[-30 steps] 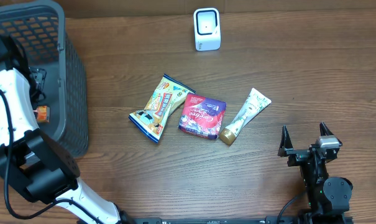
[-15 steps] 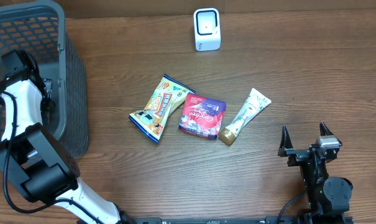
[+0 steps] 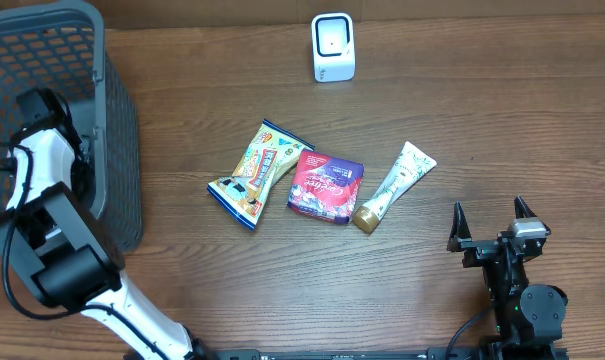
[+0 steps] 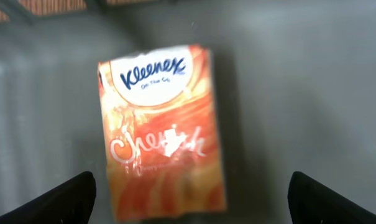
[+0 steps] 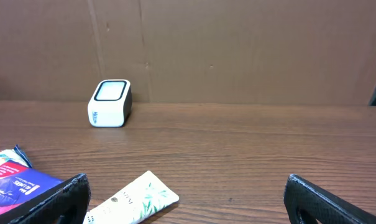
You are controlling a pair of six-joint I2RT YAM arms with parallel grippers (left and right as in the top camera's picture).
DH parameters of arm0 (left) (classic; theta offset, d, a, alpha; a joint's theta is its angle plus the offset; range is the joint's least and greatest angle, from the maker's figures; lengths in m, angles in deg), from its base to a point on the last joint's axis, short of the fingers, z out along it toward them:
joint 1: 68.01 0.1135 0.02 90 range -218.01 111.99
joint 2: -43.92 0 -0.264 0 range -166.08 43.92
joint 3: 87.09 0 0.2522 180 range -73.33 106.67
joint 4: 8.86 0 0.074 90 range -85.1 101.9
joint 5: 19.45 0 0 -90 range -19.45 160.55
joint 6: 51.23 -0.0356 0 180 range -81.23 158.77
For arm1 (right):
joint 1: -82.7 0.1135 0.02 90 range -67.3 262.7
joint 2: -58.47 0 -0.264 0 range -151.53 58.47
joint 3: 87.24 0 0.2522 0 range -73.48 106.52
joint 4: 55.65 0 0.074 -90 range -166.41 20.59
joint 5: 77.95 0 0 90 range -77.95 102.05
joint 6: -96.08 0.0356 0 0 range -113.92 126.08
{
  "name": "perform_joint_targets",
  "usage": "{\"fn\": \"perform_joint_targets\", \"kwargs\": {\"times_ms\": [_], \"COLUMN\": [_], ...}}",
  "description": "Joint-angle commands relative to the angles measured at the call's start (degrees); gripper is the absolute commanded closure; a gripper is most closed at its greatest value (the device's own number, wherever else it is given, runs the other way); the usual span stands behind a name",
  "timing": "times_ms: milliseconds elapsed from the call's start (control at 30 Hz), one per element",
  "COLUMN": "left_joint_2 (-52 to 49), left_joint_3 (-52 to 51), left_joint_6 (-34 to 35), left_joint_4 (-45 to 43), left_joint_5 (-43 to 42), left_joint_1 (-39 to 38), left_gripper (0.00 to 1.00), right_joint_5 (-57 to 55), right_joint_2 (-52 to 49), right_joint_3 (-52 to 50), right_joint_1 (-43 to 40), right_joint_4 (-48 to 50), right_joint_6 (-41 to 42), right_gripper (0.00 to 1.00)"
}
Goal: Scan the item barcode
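Note:
An orange Kleenex tissue pack [image 4: 161, 130] lies flat on the grey basket floor [image 4: 299, 93]. My left gripper [image 4: 191, 205] hangs over its near end, open, its black fingertips [image 4: 76, 196] standing wide on either side without touching it. From overhead, the left arm [image 3: 40, 125] shows, reaching into the basket [image 3: 117, 150]; the pack is hidden there. The white barcode scanner [image 3: 333, 47] stands at the back of the table, also seen as the scanner [image 5: 109, 103] in the right wrist view. My right gripper [image 3: 489, 215] rests open and holding nothing at the front right.
A colourful snack bag [image 3: 259, 172], a pink and purple packet [image 3: 326, 186] and a white tube with a gold cap [image 3: 394, 185] lie in a row mid-table. The tube [image 5: 133, 198] lies to the left of the right gripper [image 5: 188, 199]. A brown wall backs the table.
My left arm has swung further into the basket, and the orange item that showed beside it from overhead is now covered. Its jaws have narrowed slightly. The right arm has not moved.

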Motion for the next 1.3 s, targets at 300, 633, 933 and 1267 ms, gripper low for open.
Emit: {"fn": "perform_joint_targets", "kwargs": {"times_ms": [300, 633, 933, 1267], "left_joint_2": [-3.1, -1.5, 7.9, 24.0], "left_joint_3": [-1.0, 1.9, 16.3, 19.9], "left_joint_6": [-1.7, -10.8, -10.9, -19.4], "left_joint_4": [1.3, 6.8, 21.7, 22.8], "left_joint_5": [4.4, 4.4, -0.9, -22.3], "left_joint_1": [3.1, 3.2, 0.5, -13.9], "left_gripper": [0.51, 0.96, 0.96, 0.96], "right_joint_5": [-0.6, -0.6, -0.6, -0.6], "right_joint_2": [0.5, 0.5, 0.5, 0.5], "right_joint_3": [-0.6, -0.6, -0.6, -0.6], "right_joint_1": [-0.2, -0.2, -0.2, -0.2], "right_joint_4": [0.3, 0.3, 0.3, 0.3], "right_joint_6": [0.0, 0.0, 0.0, 0.0], "right_gripper": [0.00, 0.00, 0.00, 0.00]}}
